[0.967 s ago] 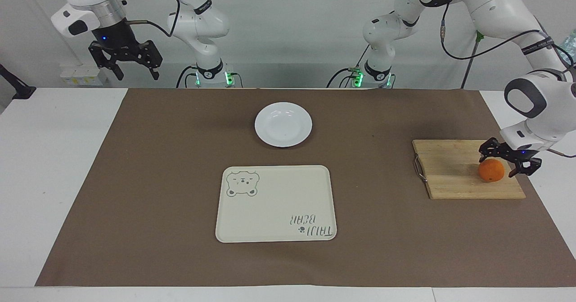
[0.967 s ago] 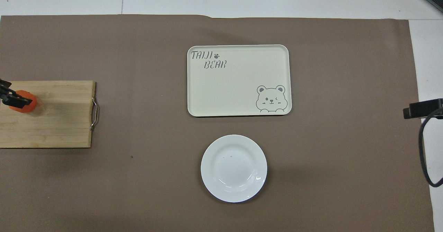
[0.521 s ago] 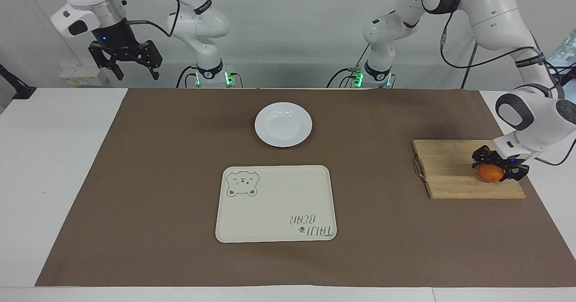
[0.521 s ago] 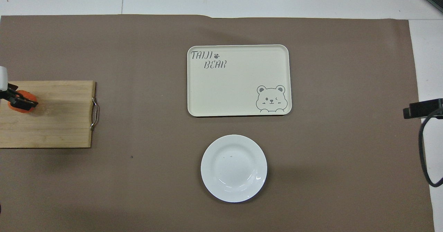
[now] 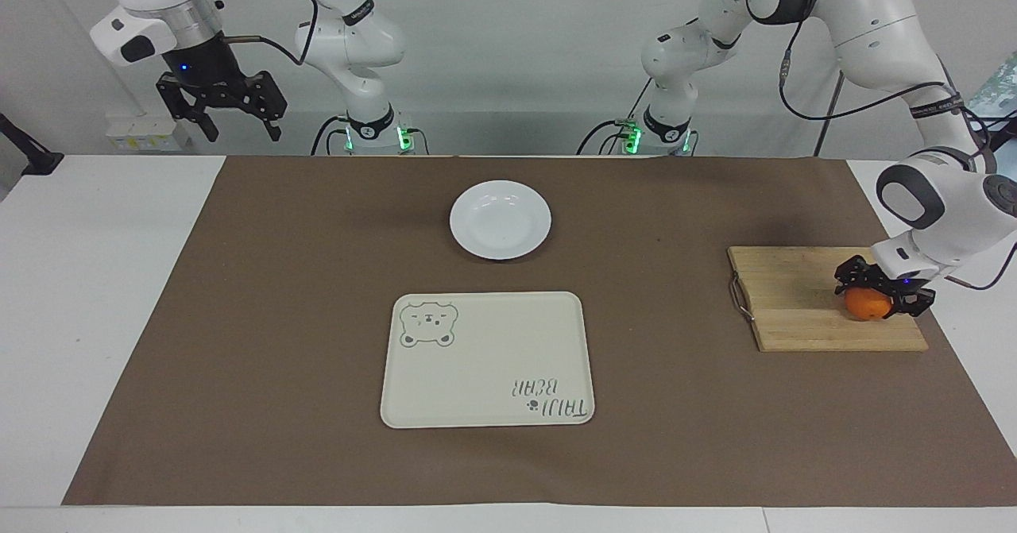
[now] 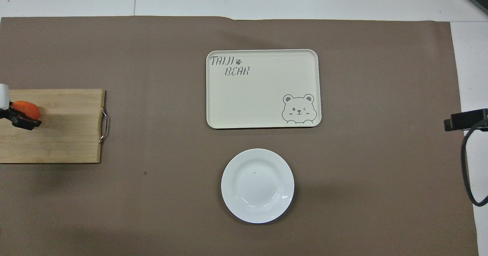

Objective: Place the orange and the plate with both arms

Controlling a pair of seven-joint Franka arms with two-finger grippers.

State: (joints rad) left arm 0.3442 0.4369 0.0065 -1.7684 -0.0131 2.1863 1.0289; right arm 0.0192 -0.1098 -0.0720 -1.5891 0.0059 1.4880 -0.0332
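Brown paper mat (image 5: pixel 238 358) covers the white surface (image 5: pixel 79 279). Near the robots lies the glossy round white plate (image 5: pixel 500 220); a cream rectangular tray (image 5: pixel 487 360) with a bear print lies farther out. On the wooden cutting board (image 5: pixel 794 299) at the left arm's end, the left gripper (image 5: pixel 880 292) straddles the small round orange (image 5: pixel 867 305), jaws apart, half hiding it. The right gripper (image 5: pixel 231 113) waits raised, jaws apart.

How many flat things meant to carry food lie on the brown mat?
3: the white plate nearest the robots, the bear-print tray farther out, and the wooden board at the left arm's end.
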